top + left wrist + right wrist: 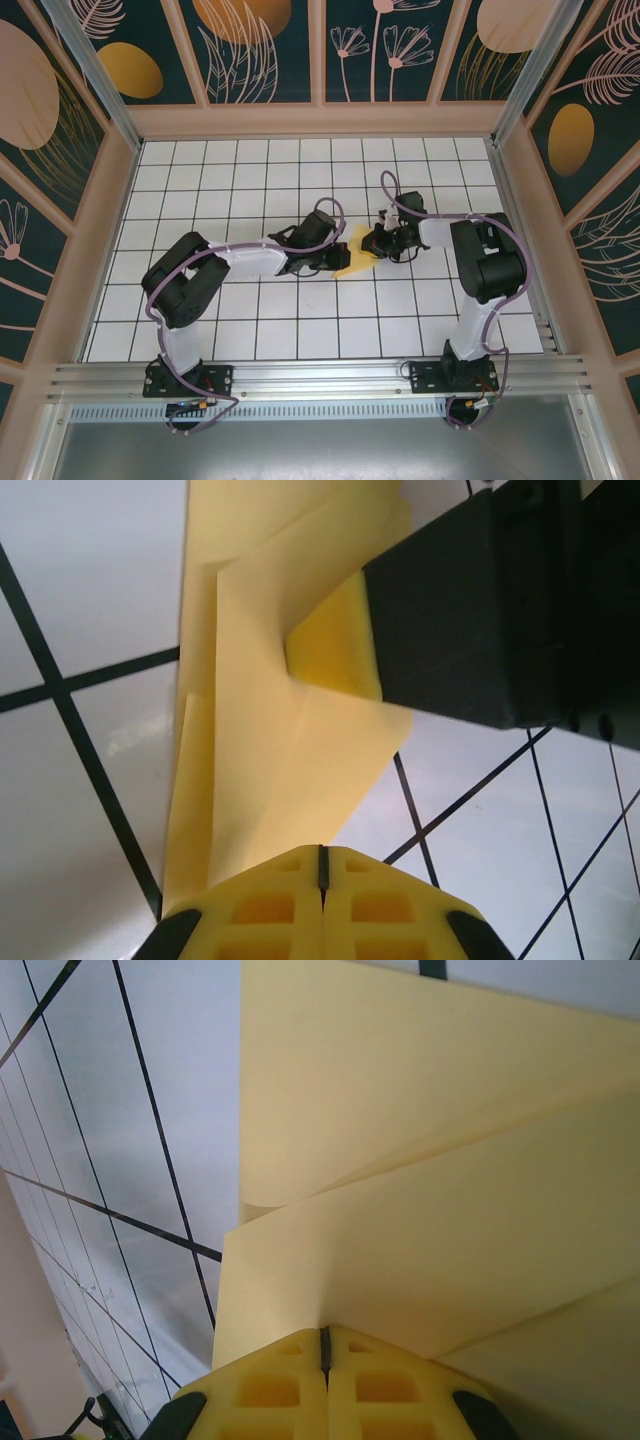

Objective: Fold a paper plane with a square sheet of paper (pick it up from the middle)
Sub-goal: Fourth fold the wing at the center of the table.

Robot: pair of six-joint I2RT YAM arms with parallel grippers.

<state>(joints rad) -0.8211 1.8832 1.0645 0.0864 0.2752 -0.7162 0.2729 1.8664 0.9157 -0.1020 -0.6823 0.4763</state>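
Note:
The sheet of paper (356, 254) is a small creased yellow shape at the middle of the table, held between both arms. In the left wrist view the paper (270, 730) shows several folded layers running down into my left gripper (320, 852), whose jaws are shut on its near edge. The right arm's yellow finger (338, 642) and black body press onto the paper from the upper right. In the right wrist view the paper (450, 1200) spreads wide above my right gripper (323, 1332), shut on its edge. From above, the left gripper (338, 258) and right gripper (375, 245) face each other across the paper.
The white gridded table (250, 330) stretches around the arms, boxed in by patterned walls (60, 200) on three sides. An aluminium rail (320, 375) with both arm bases runs along the near edge.

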